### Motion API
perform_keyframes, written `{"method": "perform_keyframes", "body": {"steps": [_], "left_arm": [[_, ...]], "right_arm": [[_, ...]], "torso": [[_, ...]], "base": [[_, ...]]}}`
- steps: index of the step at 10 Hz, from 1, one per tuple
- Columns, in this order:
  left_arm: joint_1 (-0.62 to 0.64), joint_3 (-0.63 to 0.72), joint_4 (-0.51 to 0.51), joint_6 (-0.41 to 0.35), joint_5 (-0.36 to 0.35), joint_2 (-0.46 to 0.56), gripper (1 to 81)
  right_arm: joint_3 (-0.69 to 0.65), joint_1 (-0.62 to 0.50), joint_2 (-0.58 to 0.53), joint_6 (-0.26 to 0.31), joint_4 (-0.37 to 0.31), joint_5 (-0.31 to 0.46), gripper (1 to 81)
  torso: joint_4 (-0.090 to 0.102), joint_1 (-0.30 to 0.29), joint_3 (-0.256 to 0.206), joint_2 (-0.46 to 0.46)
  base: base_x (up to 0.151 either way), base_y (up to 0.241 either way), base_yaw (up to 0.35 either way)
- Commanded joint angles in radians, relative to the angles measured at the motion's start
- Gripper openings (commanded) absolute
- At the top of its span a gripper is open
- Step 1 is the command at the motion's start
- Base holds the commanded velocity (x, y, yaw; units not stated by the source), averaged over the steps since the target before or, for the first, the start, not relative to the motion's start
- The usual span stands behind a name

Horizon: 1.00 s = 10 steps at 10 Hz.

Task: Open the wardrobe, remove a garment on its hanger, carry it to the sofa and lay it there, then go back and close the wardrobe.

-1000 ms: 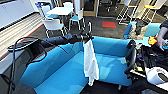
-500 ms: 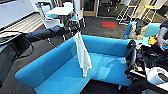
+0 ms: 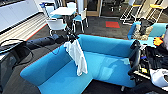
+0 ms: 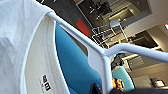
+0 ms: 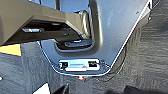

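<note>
— Where's the garment?
— It hangs long-axis straight down from the hanger, above the sofa seat near the curved back's corner.
— And the left gripper?
— Its jaws are clenched on the hanger. I cannot tell about the right jaws.
— Room around?
— Open seat lies both sides; white chairs and a table stand behind.
</note>
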State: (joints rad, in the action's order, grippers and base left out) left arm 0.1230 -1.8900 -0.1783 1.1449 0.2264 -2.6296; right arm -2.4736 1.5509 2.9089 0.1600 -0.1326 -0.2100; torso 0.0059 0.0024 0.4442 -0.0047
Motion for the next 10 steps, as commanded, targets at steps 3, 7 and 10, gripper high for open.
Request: {"method": "perform_keyframes", "body": {"steps": [3, 7, 10], "left_arm": [[-0.091, -0.041, -0.115, -0.008, -0.044, -0.098, 1.0], [-0.173, -0.231, -0.119, -0.016, -0.042, -0.156, 1.0], [-0.164, -0.302, -0.118, -0.016, -0.062, -0.146, 1.0]], "right_arm": [[0.010, 0.019, -0.005, 0.003, 0.013, 0.077, 81.1], [0.010, 0.022, -0.003, 0.003, 0.016, 0.075, 81.1], [0.007, 0.024, -0.001, 0.003, 0.019, 0.075, 81.1]], "torso": [[0.018, 0.000, 0.000, 0.000], [0.018, 0.000, 0.000, 0.000], [0.018, 0.000, 0.000, 0.000]], "base": [[0.000, 0.000, 0.000], [0.000, 0.000, 0.000], [0.000, 0.000, 0.000]]}}
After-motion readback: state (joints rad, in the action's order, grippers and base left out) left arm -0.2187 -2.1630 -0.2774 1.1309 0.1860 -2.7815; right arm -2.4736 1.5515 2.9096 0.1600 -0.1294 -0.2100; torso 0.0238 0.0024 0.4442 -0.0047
